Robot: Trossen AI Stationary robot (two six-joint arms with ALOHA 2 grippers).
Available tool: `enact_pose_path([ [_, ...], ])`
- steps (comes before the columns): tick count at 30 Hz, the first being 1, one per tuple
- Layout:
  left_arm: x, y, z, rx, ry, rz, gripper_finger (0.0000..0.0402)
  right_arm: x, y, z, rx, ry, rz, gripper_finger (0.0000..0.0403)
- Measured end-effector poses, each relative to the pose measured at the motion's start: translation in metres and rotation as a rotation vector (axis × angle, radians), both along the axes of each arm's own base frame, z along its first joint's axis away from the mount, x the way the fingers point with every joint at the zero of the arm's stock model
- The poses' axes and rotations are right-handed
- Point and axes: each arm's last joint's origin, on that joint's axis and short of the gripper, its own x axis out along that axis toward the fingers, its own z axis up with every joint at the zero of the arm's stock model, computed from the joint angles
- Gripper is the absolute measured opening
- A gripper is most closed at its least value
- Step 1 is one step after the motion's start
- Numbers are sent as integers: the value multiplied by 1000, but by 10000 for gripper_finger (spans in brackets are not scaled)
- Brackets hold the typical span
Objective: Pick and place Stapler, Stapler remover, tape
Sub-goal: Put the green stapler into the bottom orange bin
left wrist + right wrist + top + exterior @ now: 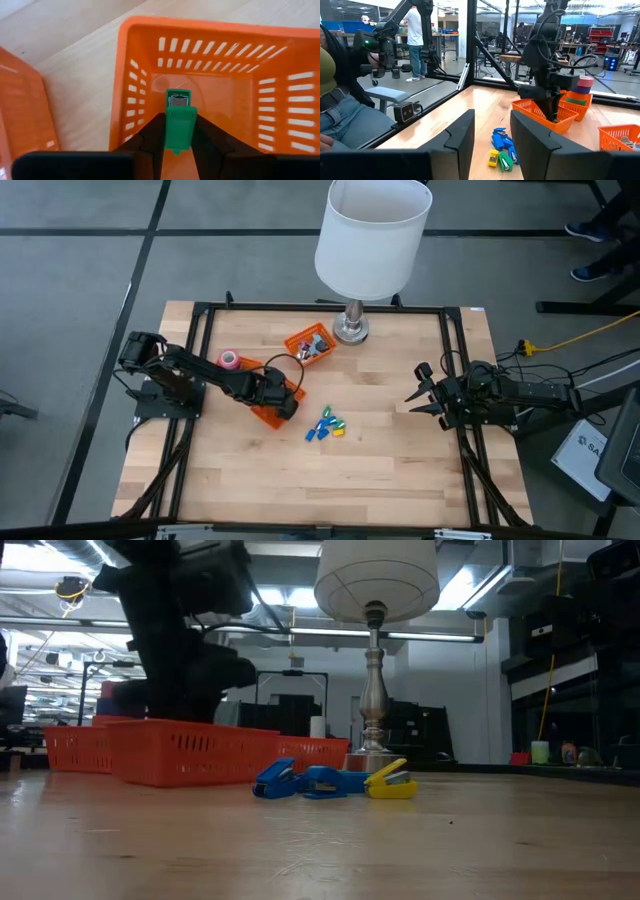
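My left gripper (pixel 178 120) is shut on a small green stapler (pixel 178 131) and points down into an orange slotted basket (pixel 200 27), which stands mid-table (pixel 268 416). Several more small staplers, blue, green and yellow (pixel 328 427), lie in a heap on the wood in front of it (pixel 330 780). A pink tape roll (pixel 229 359) sits by the left arm; the right wrist view shows rolls stacked in an orange basket (pixel 583 82). My right gripper (pixel 415 396) hangs open at the table's right side, facing the heap (pixel 502 152). My left gripper pinches the green stapler by its two long sides (pixel 170 135), one finger on each. The fingers (pixel 152 135) come from above, pointing down, and lie along the stapler. Its metal-faced end (pixel 178 100) sticks out past the fingertips, over the basket's floor.
A second orange basket (pixel 310 345) with small items stands near the far edge, beside a lamp with a white shade (pixel 352 328). A black frame runs round the table (pixel 300 308). Bare wood lies toward the near edge (pixel 320 480). A person sits beyond the table (pixel 335 100).
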Motion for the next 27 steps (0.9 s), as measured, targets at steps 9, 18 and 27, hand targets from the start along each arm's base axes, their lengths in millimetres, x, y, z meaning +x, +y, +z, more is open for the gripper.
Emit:
enact_pose_path([
  [9, 1, 0, 1, 25, -16, 6, 107, 0, 0, 0, 0, 0, 0, 129],
  [18, 3, 0, 3, 29, -19, 1, 132, 0, 0, 0, 0, 0, 0, 129],
  [27, 27, -1, 35, 122, -85, -124, 130, 0, 0, 0, 0, 0, -1, 129],
])
